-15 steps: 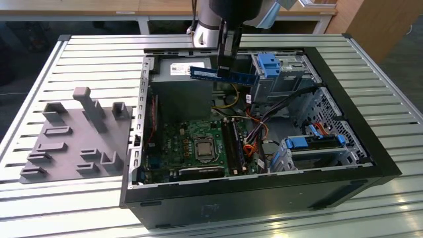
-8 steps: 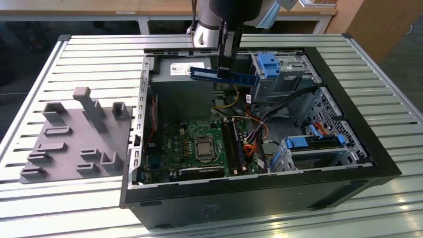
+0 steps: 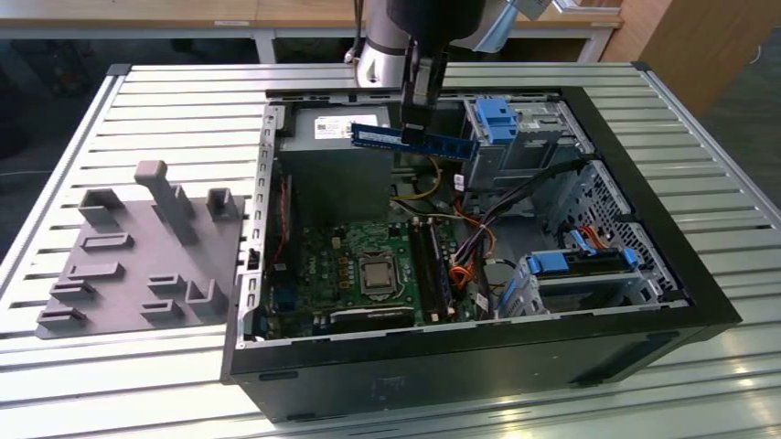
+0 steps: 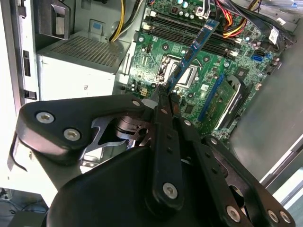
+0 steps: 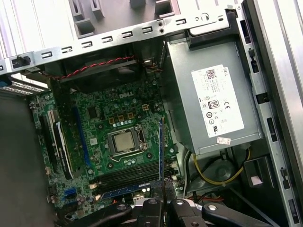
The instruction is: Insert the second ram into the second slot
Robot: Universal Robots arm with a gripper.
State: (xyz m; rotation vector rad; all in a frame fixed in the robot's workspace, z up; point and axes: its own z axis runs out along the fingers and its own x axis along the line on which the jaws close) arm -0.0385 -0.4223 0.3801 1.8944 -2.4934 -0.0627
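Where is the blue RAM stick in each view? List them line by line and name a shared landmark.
Exterior view: RAM stick held in the jaws above the open case.
Second wrist view: edge-on, reaching from the jaws across the CPU socket.
First wrist view: thin blue edge beside the CPU socket.
Shared landmark: the CPU socket.

Under my claw [image 3: 415, 128] spreads a slatted silver table [image 3: 159, 101], with bright glare on its nearest slats. Beyond my claw stands a wooden-topped bench [image 3: 183, 11] with white legs. A wooden cabinet [image 3: 701, 46] lies toward the exterior view's right, with dark floor [image 3: 43, 91] around.
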